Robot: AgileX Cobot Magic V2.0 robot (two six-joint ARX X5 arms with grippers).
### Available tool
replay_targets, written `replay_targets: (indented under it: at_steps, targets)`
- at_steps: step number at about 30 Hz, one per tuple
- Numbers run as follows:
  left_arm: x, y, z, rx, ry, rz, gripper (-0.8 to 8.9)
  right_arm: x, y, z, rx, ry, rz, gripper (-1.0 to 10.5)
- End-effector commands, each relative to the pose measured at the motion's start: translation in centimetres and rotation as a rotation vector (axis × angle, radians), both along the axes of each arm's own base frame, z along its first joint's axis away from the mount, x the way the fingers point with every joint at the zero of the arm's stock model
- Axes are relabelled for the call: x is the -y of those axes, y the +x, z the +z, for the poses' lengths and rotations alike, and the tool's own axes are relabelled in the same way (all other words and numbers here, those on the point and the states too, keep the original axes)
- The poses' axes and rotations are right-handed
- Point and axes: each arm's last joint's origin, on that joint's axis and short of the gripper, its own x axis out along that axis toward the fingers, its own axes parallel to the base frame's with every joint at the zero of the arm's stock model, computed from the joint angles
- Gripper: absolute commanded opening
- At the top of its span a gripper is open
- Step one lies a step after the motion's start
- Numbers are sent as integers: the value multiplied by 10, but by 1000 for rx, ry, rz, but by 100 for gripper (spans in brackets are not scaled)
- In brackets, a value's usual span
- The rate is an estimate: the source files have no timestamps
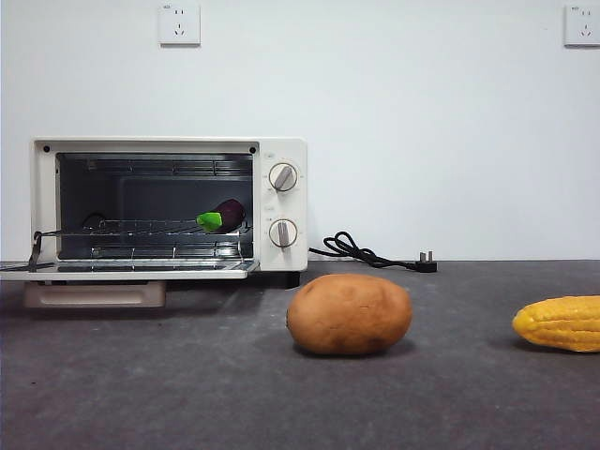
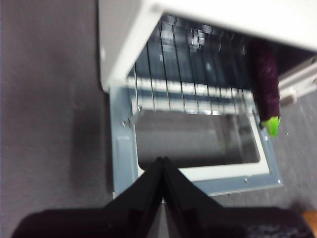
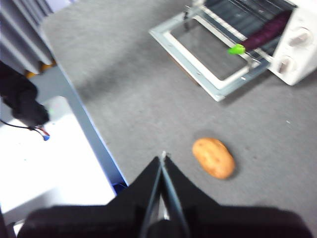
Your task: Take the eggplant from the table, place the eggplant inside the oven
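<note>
No brand name or other writing can be read on the oven (image 1: 169,208); only small marks around its two round knobs (image 1: 282,177) are seen, too fine to make out. The oven door (image 2: 198,168) is folded down flat, and the eggplant (image 1: 222,217) is seen lying on the wire rack (image 1: 141,228) inside, toward the knob side, with its green stem cap (image 2: 271,125) pointing out over the front edge of the rack. The left gripper (image 2: 162,161) is held above the open door, its two black jaws pressed together with nothing between them; the eggplant lies apart from it, off to one side and deeper in the oven. The right gripper (image 3: 162,157) is held over the table (image 1: 187,394), well apart from the oven, its jaws likewise closed on nothing; the eggplant (image 3: 262,34) is seen far from it, across the grey surface. A brown potato (image 1: 349,314) rests on the table in front of the oven's knob side, between the right gripper and the oven, and a yellow corn cob (image 1: 561,322) lies near the table's edge in the front view. A black power cord with plug (image 1: 375,253) is coiled on the table just beside the oven, and two white wall sockets (image 1: 179,23) are mounted on the wall behind.
</note>
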Motion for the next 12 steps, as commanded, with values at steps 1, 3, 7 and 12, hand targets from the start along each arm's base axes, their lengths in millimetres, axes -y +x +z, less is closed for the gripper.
replay_targets:
  at_steps: [1, 3, 7, 12]
  targets:
    - [-7, 13, -25, -55, -13, -44, -6, 1, -1, 0, 10, -21, -14, -11]
    - [-11, 22, -42, -92, -17, -62, -6, 2, -1, 0, 17, -32, -29, -11]
    - [-22, 34, -69, -143, -36, -62, -6, 3, 0, -1, 30, -48, -52, -11]
    - [-40, 41, -95, -181, -60, -30, -6, 3, 1, -1, 47, -69, -82, -11]
